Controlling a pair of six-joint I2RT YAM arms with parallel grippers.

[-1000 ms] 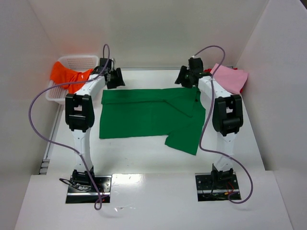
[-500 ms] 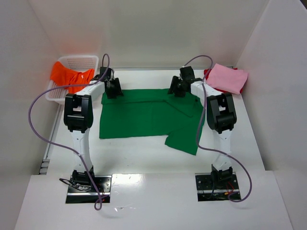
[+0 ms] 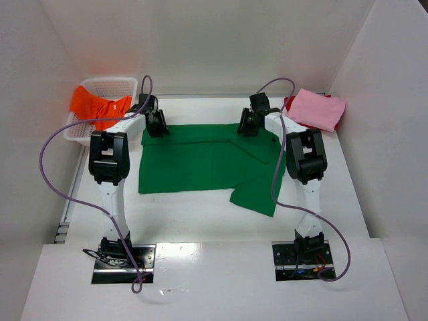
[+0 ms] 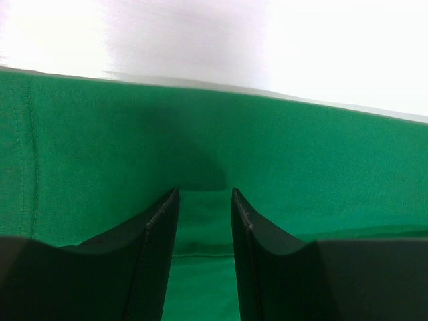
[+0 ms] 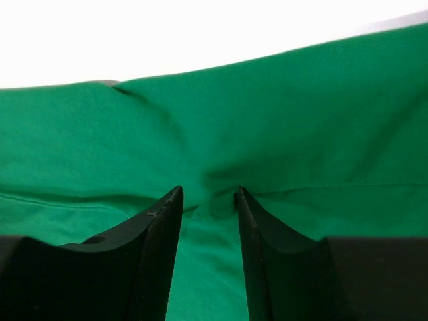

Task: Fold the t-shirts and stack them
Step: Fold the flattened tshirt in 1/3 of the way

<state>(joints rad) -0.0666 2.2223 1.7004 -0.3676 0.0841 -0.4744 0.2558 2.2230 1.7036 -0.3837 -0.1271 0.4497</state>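
Note:
A bright green t-shirt lies spread flat mid-table, one sleeve sticking out toward the near right. My left gripper presses onto its far-left edge and my right gripper onto its far edge right of centre. In the left wrist view the left gripper has its jaws apart with flat green cloth between the tips. The right gripper also stands apart, with the cloth puckering between its tips. An orange t-shirt hangs over the basket. A pink t-shirt lies folded at the far right on a red one.
A white mesh basket stands at the far left corner. White walls enclose the table on the left, back and right. Purple cables loop from both arms. The arm bases sit at the near edge.
Both grippers came down from above the table onto the green t-shirt's far edge, and their jaws have narrowed. The shirt has stayed where it was.

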